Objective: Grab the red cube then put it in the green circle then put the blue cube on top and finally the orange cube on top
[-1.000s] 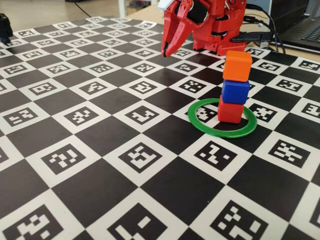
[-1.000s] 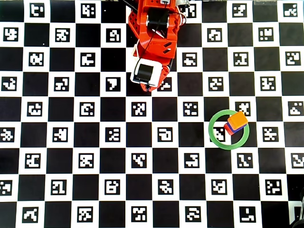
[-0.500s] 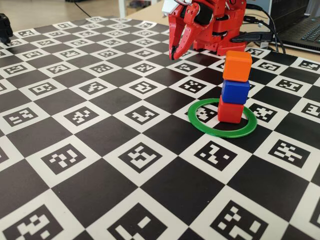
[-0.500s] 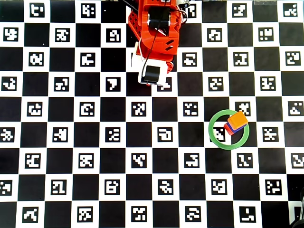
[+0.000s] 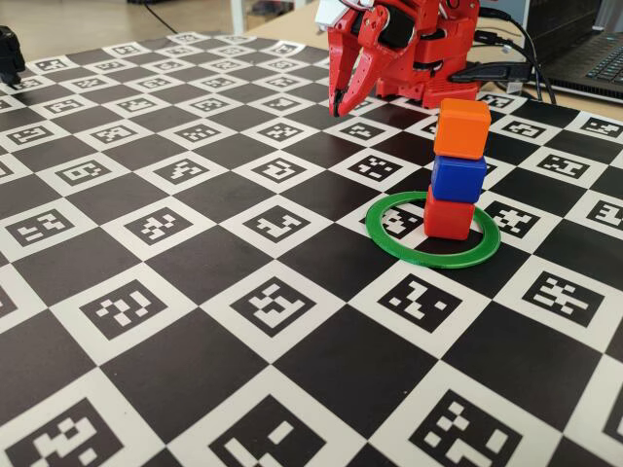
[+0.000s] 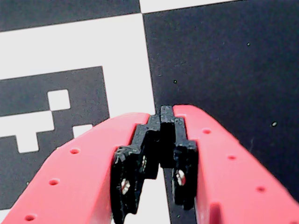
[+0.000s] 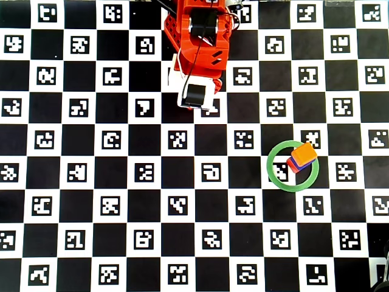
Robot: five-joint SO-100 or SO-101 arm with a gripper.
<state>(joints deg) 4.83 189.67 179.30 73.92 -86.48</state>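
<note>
One gripper is on inspection: its jaws are clenched together with nothing between them, the black fingertips meeting over the checkered mat in the wrist view. It hangs close to the arm's base, tips pointed down at the mat.

Well apart from it, forward and to the right in the fixed view, stands the finished stack. The red cube sits on the mat inside the green circle, toward its far right side. The blue cube rests on the red one, and the orange cube tops it, each turned slightly off the one below.

Against the frame a second back, the gripper has folded in toward the base and dropped lower; against the half-second frame it has not shifted. The stack is unmoved throughout. My judgement: the task is complete and the arm is parked.
</note>
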